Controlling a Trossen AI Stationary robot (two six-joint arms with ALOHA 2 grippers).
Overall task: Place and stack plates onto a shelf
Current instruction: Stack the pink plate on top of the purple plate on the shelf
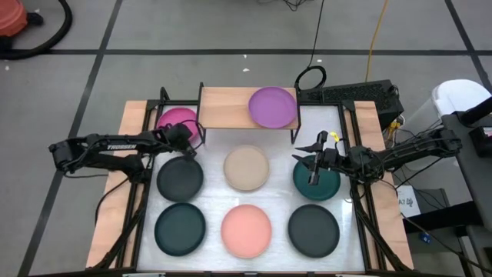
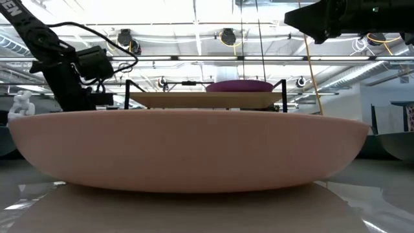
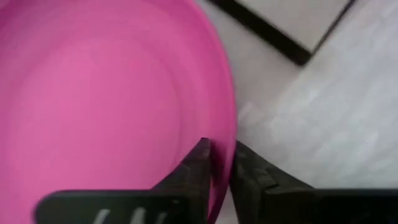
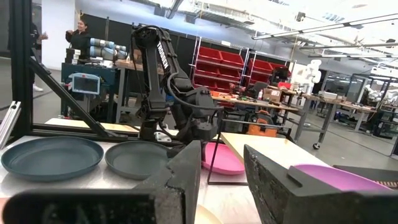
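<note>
The magenta plate (image 1: 177, 121) is at the table's far left, beside the light-wood shelf (image 1: 231, 108). My left gripper (image 1: 188, 143) is shut on its rim. The purple plate (image 1: 273, 106) lies flat on the shelf's right half and also shows in the low view (image 2: 239, 85). My right gripper (image 1: 307, 161) is open and empty, above the teal plate (image 1: 319, 185). In the right wrist view, its fingers (image 4: 222, 168) point across the table toward the left arm and the magenta plate (image 4: 224, 160). My left gripper pinches the magenta plate's rim (image 3: 222, 163) on the side nearest the table's middle. One finger (image 3: 198, 169) is inside the bowl and the other (image 3: 250, 177) is outside. Whether the plate is lifted clear of the table, I cannot tell.
On the white tabletop lie a beige plate (image 1: 246, 168), a dark grey plate (image 1: 180, 177), a dark teal plate (image 1: 180, 228), a salmon plate (image 1: 246, 229) and another dark grey plate (image 1: 314, 229). The shelf's left half is bare. The salmon plate (image 2: 187, 149) fills the low view.
</note>
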